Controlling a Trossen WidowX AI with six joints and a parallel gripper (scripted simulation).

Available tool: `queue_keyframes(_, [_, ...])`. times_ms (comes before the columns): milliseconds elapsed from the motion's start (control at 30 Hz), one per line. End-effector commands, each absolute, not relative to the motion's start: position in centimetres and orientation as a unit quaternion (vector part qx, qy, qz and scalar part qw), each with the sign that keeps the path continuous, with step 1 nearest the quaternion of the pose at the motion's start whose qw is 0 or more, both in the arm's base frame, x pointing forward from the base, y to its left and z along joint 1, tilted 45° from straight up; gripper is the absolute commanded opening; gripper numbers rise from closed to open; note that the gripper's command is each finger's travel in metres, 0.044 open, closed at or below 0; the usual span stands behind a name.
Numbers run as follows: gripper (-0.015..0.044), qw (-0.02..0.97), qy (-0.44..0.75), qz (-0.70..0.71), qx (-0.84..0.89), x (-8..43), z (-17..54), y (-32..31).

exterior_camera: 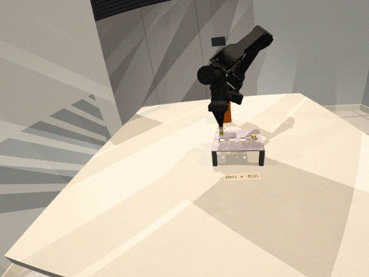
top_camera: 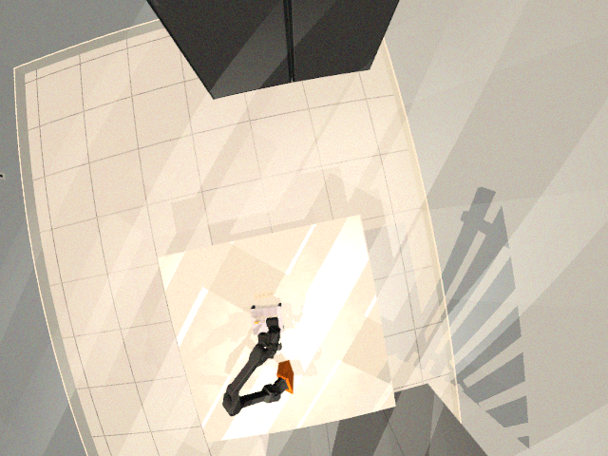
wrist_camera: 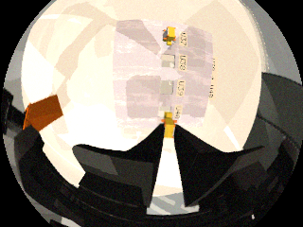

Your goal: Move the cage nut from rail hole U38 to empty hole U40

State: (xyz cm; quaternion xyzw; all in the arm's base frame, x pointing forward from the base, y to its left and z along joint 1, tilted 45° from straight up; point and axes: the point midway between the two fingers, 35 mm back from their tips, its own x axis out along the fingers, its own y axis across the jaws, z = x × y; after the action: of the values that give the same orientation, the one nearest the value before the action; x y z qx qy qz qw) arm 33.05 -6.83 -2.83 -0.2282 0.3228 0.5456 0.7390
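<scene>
The rail plate (exterior_camera: 238,148) (wrist_camera: 137,57) stands on short dark legs. My gripper (exterior_camera: 221,127) (wrist_camera: 169,128) is shut on a yellow cage nut (exterior_camera: 221,131) (wrist_camera: 169,121) and holds it above the plate, at its U40 end. Hole U40 (exterior_camera: 221,139) (wrist_camera: 165,109) is empty; in the wrist view the held nut partly overlaps it. Holes U38 (exterior_camera: 243,139) (wrist_camera: 168,61) and U39 (exterior_camera: 232,139) (wrist_camera: 167,88) are empty. The other nut (exterior_camera: 253,137) (wrist_camera: 169,35) sits at U37. The exact height and tilt of the held nut are hard to tell.
An orange block (top_camera: 285,371) (exterior_camera: 228,114) (wrist_camera: 44,113) stands by the arm's base. A label strip (exterior_camera: 241,176) reading U38 to U40 lies on the table before the plate. Bright light bands and shadows cross the table (top_camera: 245,265).
</scene>
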Motion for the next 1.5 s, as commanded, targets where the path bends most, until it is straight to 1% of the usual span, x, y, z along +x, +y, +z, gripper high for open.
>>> queue_keyframes(0, [0.0028, 0.734, 0.325, 0.55, -0.23, 33.2, -2.9, -6.9])
queue_keyframes(1467, [0.0028, 0.723, 0.328, 0.565, -0.223, 33.4, -4.9, -4.9])
